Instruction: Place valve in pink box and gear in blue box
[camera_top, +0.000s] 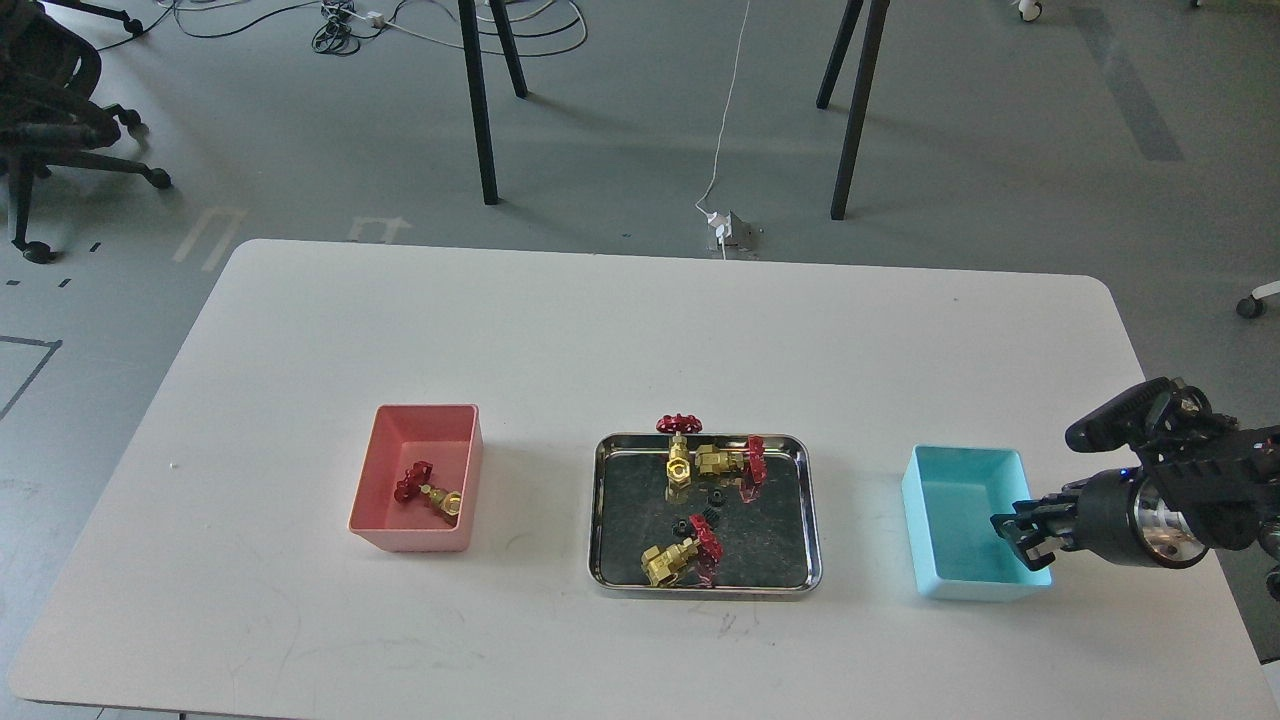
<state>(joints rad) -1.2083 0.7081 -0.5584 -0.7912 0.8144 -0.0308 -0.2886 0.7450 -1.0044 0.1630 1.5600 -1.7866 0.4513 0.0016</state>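
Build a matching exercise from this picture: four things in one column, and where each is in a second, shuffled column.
1. pink box
2. blue box
3. steel tray
4. right gripper

A. middle of the table, holding three valves
B. left part of the table, one valve inside
C. over the blue box's right side
D. right of the tray, nothing visible inside

Pairs: 1-B, 2-D, 3-A, 4-C

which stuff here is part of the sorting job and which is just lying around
Job: three brass valves with red handwheels and small black gears in the shiny steel tray; a fourth valve in the salmon-pink plastic bin; light cyan plastic bin; right gripper.

Lying about: black office chair, floor cables, white plug.
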